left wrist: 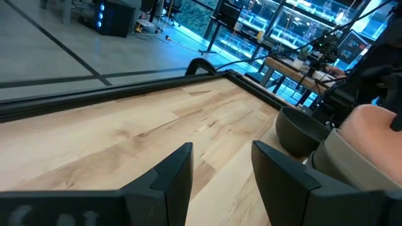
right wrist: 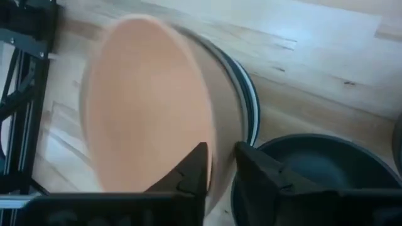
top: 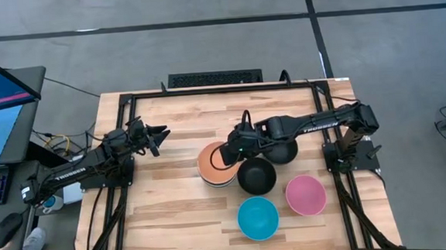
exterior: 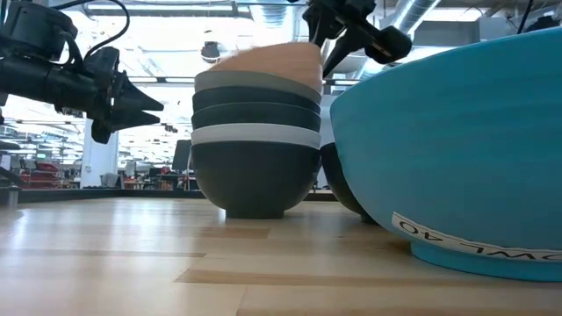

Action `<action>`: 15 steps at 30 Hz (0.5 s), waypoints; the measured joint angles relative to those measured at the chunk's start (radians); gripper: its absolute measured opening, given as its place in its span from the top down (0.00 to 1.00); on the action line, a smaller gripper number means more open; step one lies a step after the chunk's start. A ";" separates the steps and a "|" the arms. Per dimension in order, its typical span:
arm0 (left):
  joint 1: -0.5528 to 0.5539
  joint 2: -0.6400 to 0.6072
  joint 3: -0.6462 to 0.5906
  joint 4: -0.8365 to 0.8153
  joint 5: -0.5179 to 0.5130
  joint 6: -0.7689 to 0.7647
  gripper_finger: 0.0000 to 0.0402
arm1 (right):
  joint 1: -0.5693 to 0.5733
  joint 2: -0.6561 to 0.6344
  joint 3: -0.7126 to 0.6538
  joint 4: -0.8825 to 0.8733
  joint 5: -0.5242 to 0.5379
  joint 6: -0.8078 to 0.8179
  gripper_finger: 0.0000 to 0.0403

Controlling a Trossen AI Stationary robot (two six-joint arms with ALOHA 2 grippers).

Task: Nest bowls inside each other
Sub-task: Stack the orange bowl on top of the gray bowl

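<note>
A stack of nested bowls [exterior: 255, 162] stands on its base mid-table, showing dark rims and one white rim. The orange bowl [top: 212, 163] sits tilted on top of it. My right gripper [right wrist: 220, 169] is partly open around that bowl's rim, reaching in from the table's right. Loose on the table are one black bowl [top: 255, 176], a second black bowl [top: 284, 150] under the right arm, the pink bowl [top: 305, 195] and the bright blue bowl [top: 257, 218]. My left gripper [top: 158, 135] hovers open to the left of the stack. My right gripper straddles the orange bowl's wall at the rim [right wrist: 212, 141] on its right-hand side, with one finger [right wrist: 191, 169] inside the bowl and the other [right wrist: 254, 169] outside. It comes slanting down from the table's right. The bowl is tilted, its lower part in the stack [right wrist: 250, 100].
The black frame rails [top: 121, 108] run along the table's edges, and a keyboard [top: 214, 78] lies beyond the far edge. Bare wood [top: 166, 214] stretches across the left and near-left of the table. The blue bowl [exterior: 457, 149] fills the right of the low view.
</note>
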 joint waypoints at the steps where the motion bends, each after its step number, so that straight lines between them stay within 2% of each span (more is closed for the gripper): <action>1: 0.000 0.000 0.000 0.000 0.000 0.000 0.62 | 0.000 0.000 0.000 0.002 0.002 -0.001 0.72; 6: 0.000 0.000 0.000 0.000 0.000 0.000 0.62 | -0.003 0.000 0.000 -0.004 0.017 -0.003 0.58; 9: 0.000 0.000 0.001 0.000 0.000 0.000 0.62 | -0.008 0.000 -0.001 -0.026 0.018 0.000 0.54; 12: 0.000 0.000 0.001 0.000 0.000 -0.002 0.62 | -0.008 0.000 -0.001 -0.030 0.019 -0.001 0.56; 15: 0.000 0.000 0.001 0.000 0.000 -0.018 0.62 | -0.008 0.000 -0.001 -0.029 0.019 -0.010 0.65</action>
